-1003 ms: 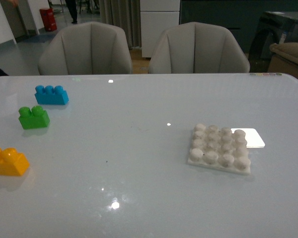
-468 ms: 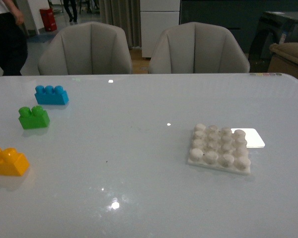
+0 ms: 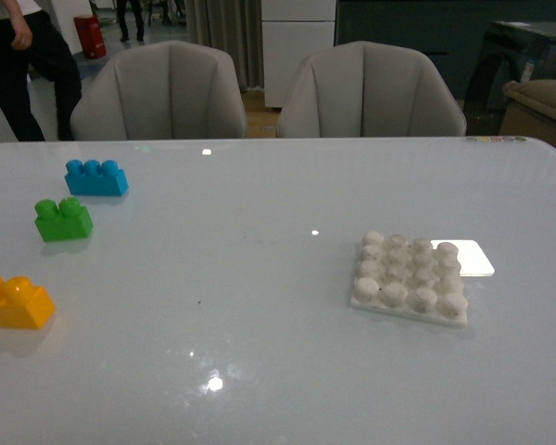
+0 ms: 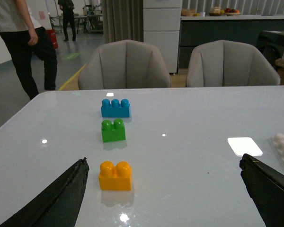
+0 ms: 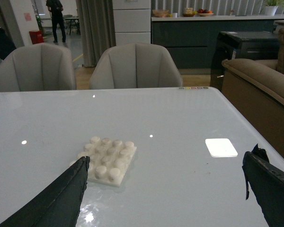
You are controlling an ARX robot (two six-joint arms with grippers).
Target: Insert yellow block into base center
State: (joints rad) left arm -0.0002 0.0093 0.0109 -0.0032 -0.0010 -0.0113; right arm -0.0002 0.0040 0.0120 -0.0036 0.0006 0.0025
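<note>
Only the bystander (image 3: 23, 56) at upper left has stepped further in; the yellow block (image 3: 16, 302) sits at lower left, well apart from the base (image 3: 410, 278), and both jaws gape wide and empty, so the task looks unstarted.

Left gripper (image 4: 164, 201) w/ jaws wide apart; yellow block (image 4: 115, 175) on table ahead, green brick (image 4: 113, 131) & blue brick (image 4: 115, 108) in line beyond.

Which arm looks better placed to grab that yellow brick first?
Left. The yellow block lies just ahead of the open left hand. The right hand faces the base instead, and no yellow block shows in its view.
</note>
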